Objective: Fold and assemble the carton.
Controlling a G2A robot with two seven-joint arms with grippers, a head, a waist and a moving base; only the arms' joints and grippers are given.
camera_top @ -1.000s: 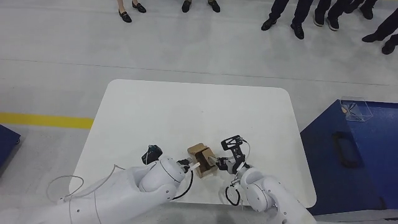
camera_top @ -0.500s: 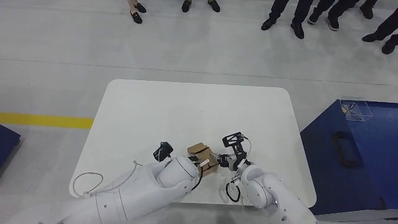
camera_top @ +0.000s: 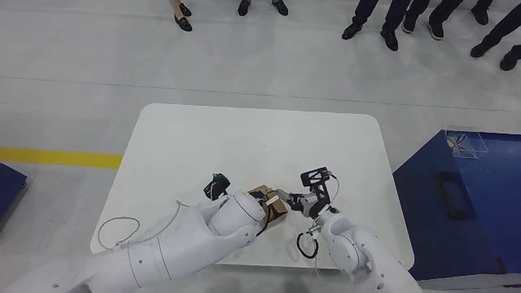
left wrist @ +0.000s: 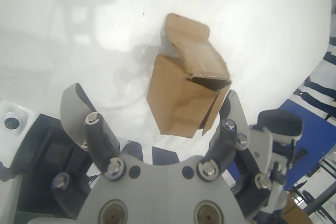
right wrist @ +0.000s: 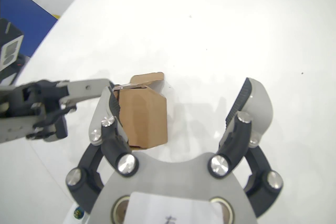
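Observation:
A small brown carton (left wrist: 181, 101) lies on the white table (camera_top: 244, 138) near its front edge, one end flap (left wrist: 189, 36) standing open. My left gripper (left wrist: 151, 92) is open around it from above, one finger (left wrist: 232, 109) against the carton's loose side edge. My right gripper (right wrist: 178, 93) is open beside the carton (right wrist: 145, 117), both fingers apart from it. In the top view the carton (camera_top: 273, 198) peeks out between the left arm and the right gripper (camera_top: 291, 198).
A blue cabinet (camera_top: 464, 203) stands off the table's right side with a small clear box (camera_top: 466, 142) on it. The table's far half is bare white surface. The front edge runs a little in front of the carton.
The left arm has swung right over the carton, covering most of it in the top view. The right gripper has shifted slightly right and farther back.

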